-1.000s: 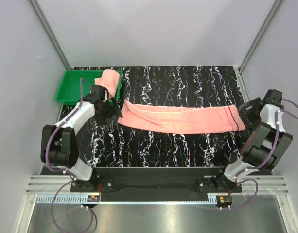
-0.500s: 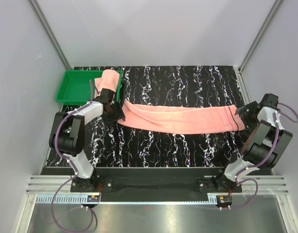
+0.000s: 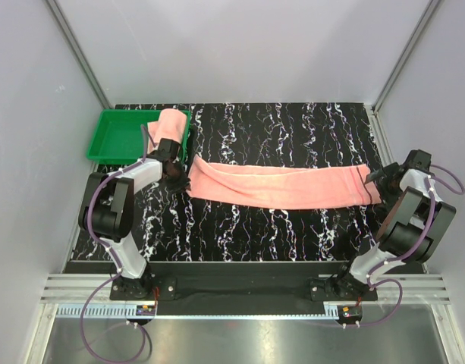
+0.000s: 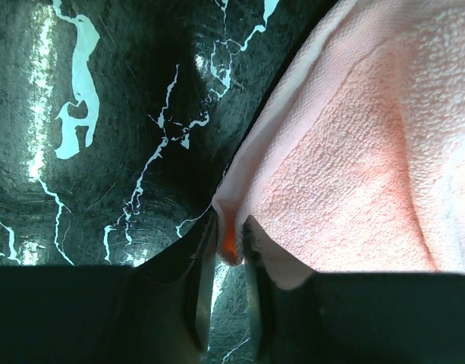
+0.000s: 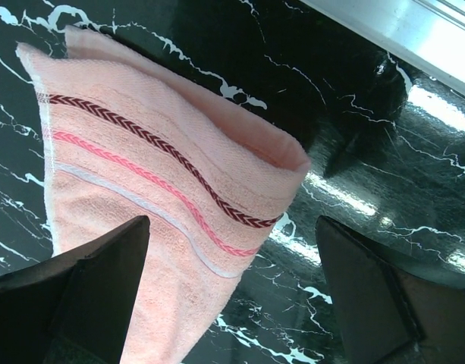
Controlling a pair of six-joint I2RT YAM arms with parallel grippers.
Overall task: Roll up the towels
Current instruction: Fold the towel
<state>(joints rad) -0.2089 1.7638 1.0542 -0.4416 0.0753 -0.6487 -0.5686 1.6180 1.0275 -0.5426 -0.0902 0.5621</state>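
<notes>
On the black marbled table [image 3: 293, 129] in front of you, the long towel [image 3: 281, 186] lies flat across the middle, stretched from the left side to the right side, and each arm reaches to one end of it. At the left end, your left gripper [image 4: 230, 244] is low on the table, and its two fingers are almost together with a small fold of the towel's corner pinched between the tips, so it has hold of the cloth. At the right end, your right gripper [image 5: 232, 227] is just above the towel, and its fingers [image 5: 95, 280] stand wide apart, one over the cloth and the other past its edge, and they hold nothing. Under it you see the folded end of the towel with the woven stripes [image 5: 156, 152], one dark red, one pink and one white, running across it. Farther back, at the far left corner of the table, stands the green tray [image 3: 114, 136]. The second towel [image 3: 170, 123] is bunched over the tray's right rim, partly inside, just behind the left arm's wrist.
</notes>
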